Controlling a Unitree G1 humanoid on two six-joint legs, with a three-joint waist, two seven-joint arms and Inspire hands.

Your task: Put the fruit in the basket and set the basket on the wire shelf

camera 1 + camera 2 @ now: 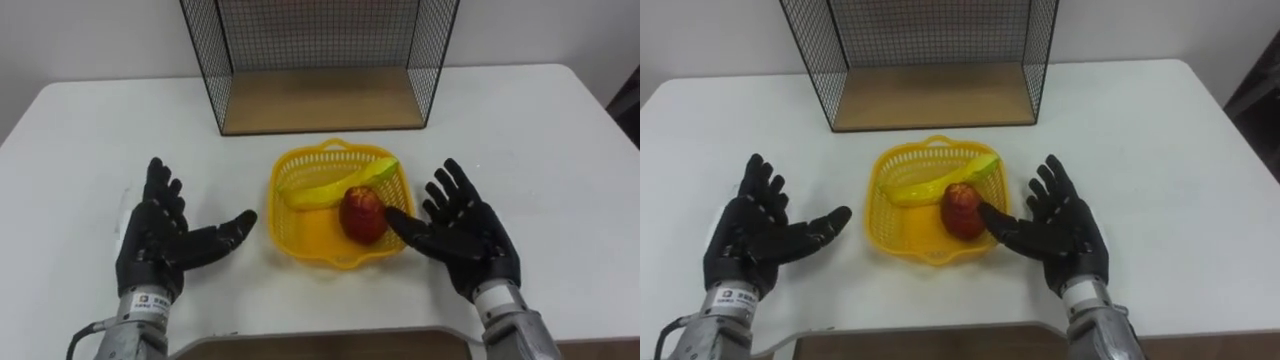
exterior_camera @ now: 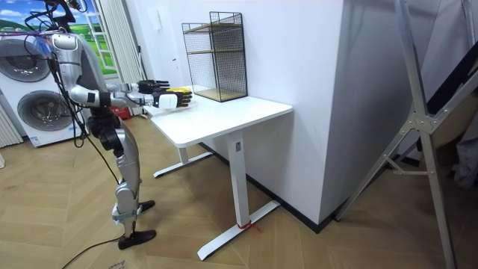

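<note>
Black left hand (image 1: 160,237), right hand (image 1: 466,236): splayed, palms-inward

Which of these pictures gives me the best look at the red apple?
The left eye view: the apple lies in the yellow basket beside the banana, seen close from above. The right eye view shows it much the same. In the room view it is too small to make out.
</note>
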